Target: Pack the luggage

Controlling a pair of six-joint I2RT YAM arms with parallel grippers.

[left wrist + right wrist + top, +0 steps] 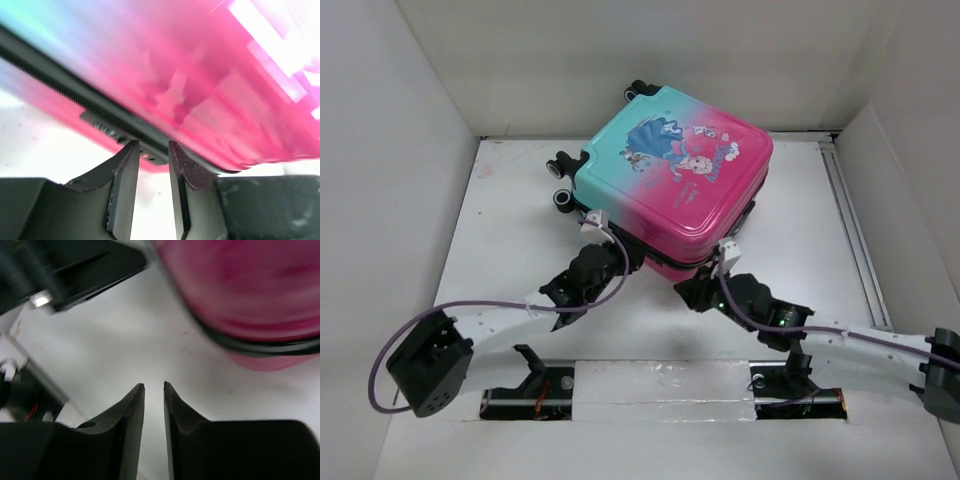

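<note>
Pink luggage (670, 175) closed on table (500, 250); left tool (151, 146), right tool (154, 386) slightly parted, empty.

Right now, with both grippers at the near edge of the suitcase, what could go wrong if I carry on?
1. The left gripper has its narrowly open tips right at the black zipper trim of the luggage; closing here might pinch the trim or slip off it.
2. The right gripper is open over bare table, holding nothing, so a push from the left could slide the case toward the back wall.
</note>
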